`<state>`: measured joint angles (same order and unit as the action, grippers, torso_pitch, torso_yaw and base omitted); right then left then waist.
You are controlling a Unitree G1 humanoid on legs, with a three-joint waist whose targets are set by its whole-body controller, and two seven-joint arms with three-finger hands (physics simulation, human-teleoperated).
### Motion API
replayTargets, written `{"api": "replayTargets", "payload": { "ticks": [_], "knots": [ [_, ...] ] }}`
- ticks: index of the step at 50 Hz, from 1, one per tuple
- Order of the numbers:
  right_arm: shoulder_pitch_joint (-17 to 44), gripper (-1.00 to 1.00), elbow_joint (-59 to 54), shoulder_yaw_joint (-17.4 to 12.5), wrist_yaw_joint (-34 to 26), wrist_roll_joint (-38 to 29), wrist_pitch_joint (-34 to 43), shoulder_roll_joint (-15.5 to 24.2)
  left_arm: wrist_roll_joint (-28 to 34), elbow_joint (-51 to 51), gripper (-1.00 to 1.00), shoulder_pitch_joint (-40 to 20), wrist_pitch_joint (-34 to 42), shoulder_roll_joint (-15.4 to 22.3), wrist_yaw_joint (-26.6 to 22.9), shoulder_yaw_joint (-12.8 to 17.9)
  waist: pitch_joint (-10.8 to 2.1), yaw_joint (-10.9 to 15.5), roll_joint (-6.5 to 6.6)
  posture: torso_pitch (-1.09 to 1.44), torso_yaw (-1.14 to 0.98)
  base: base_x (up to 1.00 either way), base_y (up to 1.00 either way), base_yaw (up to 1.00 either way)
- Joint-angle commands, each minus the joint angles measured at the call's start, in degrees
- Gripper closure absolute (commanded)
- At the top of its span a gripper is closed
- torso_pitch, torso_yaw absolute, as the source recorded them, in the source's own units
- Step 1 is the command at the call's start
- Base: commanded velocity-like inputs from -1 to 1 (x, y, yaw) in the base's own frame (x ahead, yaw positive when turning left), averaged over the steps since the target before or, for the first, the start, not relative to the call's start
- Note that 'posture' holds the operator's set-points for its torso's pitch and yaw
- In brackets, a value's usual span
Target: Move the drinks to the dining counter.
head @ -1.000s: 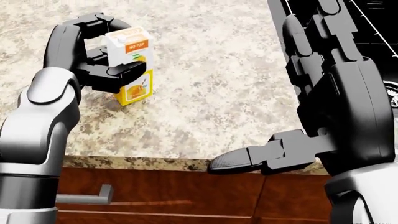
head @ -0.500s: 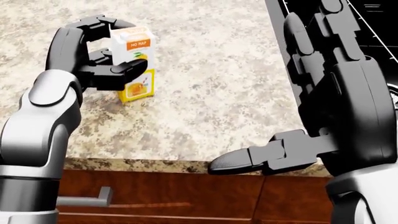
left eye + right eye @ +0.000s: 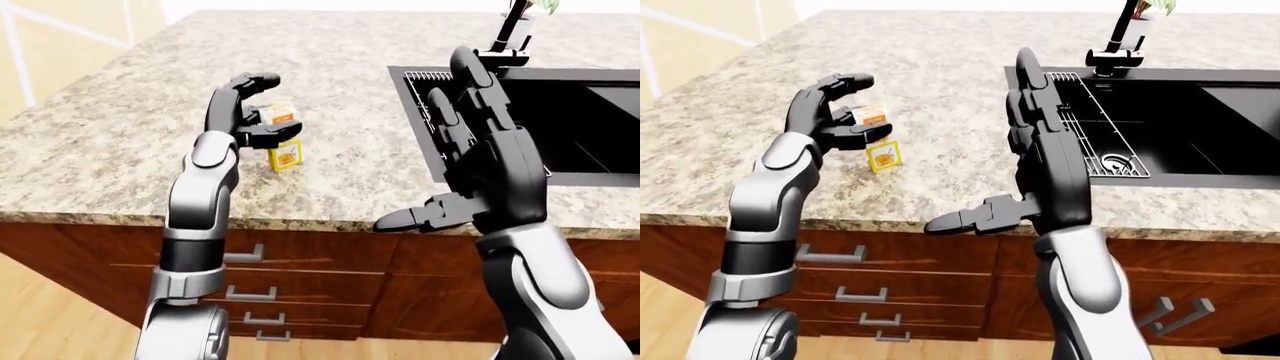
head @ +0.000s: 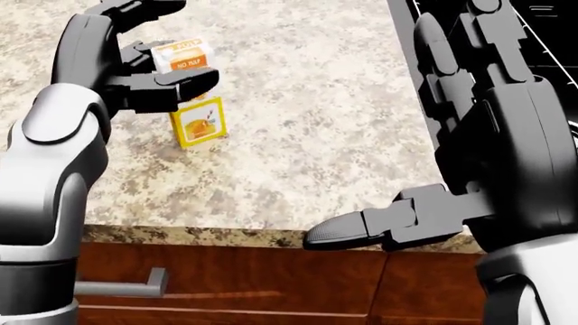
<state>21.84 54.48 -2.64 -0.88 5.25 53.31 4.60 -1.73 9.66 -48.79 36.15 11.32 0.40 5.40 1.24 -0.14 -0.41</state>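
Speckled granite covers the counter in the head view, where an orange juice carton stands upright near the left side, its base on the stone and its "NO PULP" label facing the camera. The left hand is open at the carton's upper half, thumb across the near face and fingers lifted off the top. The right hand fills the right side, fingers spread upward and thumb jutting left over the counter's edge, holding nothing. A brown drawer front with a metal handle runs along the bottom

In the left-eye view the carton sits well left of a black sink set into the counter, with a dark faucet at the top edge. The left arm rises from below to the carton; the right hand stands open between carton and sink

In the right-eye view a wire rack lies inside the sink's left side, and four drawer handles stack beneath the counter at lower left, above a light wooden floor
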Motion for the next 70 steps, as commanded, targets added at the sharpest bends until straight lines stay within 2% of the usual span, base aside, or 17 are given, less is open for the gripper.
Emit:
{"api": "replayTargets", "payload": {
  "ticks": [1, 7, 21, 22, 25, 28, 36, 37, 40, 41, 43, 45, 46, 47, 52, 57, 70],
  "knots": [
    [1.2, -1.0, 1.5, -0.3, 0.1, 0.1, -1.3, 0.2, 0.2, -3.7, -0.55, -2.0, -0.3, 0.5, -0.1, 0.4, -1.4, 0.0, 0.07, 0.0, 0.0, 0.0, 0.0, 0.0],
    [1.3, -1.0, 2.0, -0.6, 0.2, 0.3, -0.9, 0.4, 0.5, -10.3, -1.0, -0.7, 3.6, 0.5, -0.7, 0.5, -1.34, 0.1, -0.03, 0.0, 0.0, 0.0, 0.0, 0.0],
    [2.6, -1.0, 2.7, -1.2, 1.1, 1.3, 0.5, 0.9, -1.2, -36.0, -1.0, 9.2, 16.1, 1.0, -1.3, 3.0, -1.37, 0.0, 0.18, 0.0, 0.0, -0.04, 0.0, 0.0],
    [2.2, -1.0, 2.4, -0.8, 1.2, 1.0, 0.0, 1.0, -1.7, -38.1, -1.0, 9.8, 17.4, 1.1, -1.1, 3.7, -3.91, 0.2, 0.33, 0.0, 0.0, -1.0, 0.0, 0.0],
    [2.0, -1.0, 3.0, -0.5, 1.0, 1.0, 0.1, 0.8, -2.8, -40.9, -1.0, 11.3, 18.4, 1.6, -0.6, 4.4, -1.4, -0.1, 2.91, 0.0, 0.0, -1.0, 0.0, 0.0],
    [2.2, -1.0, 3.1, -0.4, 1.1, 0.9, 0.3, 0.6, -3.7, -43.3, -1.0, 12.0, 19.9, 1.8, 0.0, 4.5, -2.24, 0.0, 3.75, 0.0, 0.0, -1.0, 0.0, 0.0],
    [1.5, -1.0, 2.4, -0.7, 0.8, 0.7, -0.6, 0.5, -4.3, -46.9, -1.0, 12.2, 22.4, 1.1, 0.8, 3.3, -1.91, -2.4, -2.93, 0.0, 0.0, -0.86, 0.0, 0.0],
    [1.6, -1.0, 2.1, -1.0, 0.8, 0.8, -0.4, 0.5, -4.3, -47.0, -1.0, 11.9, 22.6, 1.1, 0.9, 3.2, 1.34, -3.0, -1.82, 0.0, 0.0, 0.0, 0.0, 0.0],
    [1.8, -1.0, 2.4, -1.4, 0.9, 1.7, 0.4, 0.4, -4.1, -47.5, -1.0, 11.3, 23.5, 1.0, 0.9, 2.7, -0.58, 0.7, -1.55, 0.0, 0.0, 0.0, -0.12, 0.0],
    [1.9, -1.0, 2.6, -1.6, 1.1, 2.1, 0.9, 0.3, -4.0, -48.0, -1.0, 11.2, 24.1, 0.9, 0.9, 2.5, 1.08, -0.6, 1.55, 0.0, 0.0, 0.0, 0.0, -1.0],
    [2.2, -1.0, 1.8, -2.2, 1.6, 2.4, 0.7, 0.5, -3.8, -48.3, -1.0, 11.1, 24.4, 0.8, 0.7, 2.3, 0.77, -2.1, 1.96, 0.0, 0.0, 0.0, 0.0, -1.0],
    [2.3, -1.0, 2.2, -2.2, 2.0, 2.6, 1.0, 0.7, -3.7, -48.3, -1.0, 10.9, 24.4, 0.7, 0.5, 2.3, 0.36, -2.3, 6.6, 0.0, 0.0, 0.0, 0.0, -1.0],
    [2.2, -1.0, 2.5, -2.2, 2.1, 2.9, 1.0, 0.7, -3.6, -48.5, -1.0, 11.0, 24.5, 0.6, 0.5, 2.2, 2.98, -1.9, 5.63, 0.0, 0.0, 0.0, 0.0, -1.0],
    [2.1, -1.0, 2.6, -2.1, 2.2, 3.0, 1.0, 0.8, -3.5, -48.7, -1.0, 11.1, 24.5, 0.5, 0.4, 2.1, 2.9, -1.3, 3.88, 0.0, 0.0, 0.0, 0.0, -1.0],
    [2.2, -1.0, 2.6, -2.4, 2.4, 3.7, 0.9, 1.0, -3.5, -48.8, -1.0, 10.8, 24.6, 0.2, 0.1, 2.0, 0.43, -2.0, 2.97, 0.0, 0.0, 0.0, 0.0, -1.0],
    [1.9, -1.0, 2.3, -2.8, 2.5, 4.2, 0.3, 1.4, -2.7, -48.8, -1.0, 11.6, 24.1, -0.3, -0.5, 0.6, -1.0, -1.4, -3.03, 0.0, 0.0, 0.0, 0.0, -1.0],
    [1.8, -1.0, 1.9, -3.9, 3.4, 5.8, 0.0, 2.0, 0.4, -48.4, -1.0, 11.8, 23.7, -2.3, -3.3, -1.1, 1.6, -0.5, 4.84, 0.0, 0.0, 0.0, 0.0, -1.0]
  ]
}}
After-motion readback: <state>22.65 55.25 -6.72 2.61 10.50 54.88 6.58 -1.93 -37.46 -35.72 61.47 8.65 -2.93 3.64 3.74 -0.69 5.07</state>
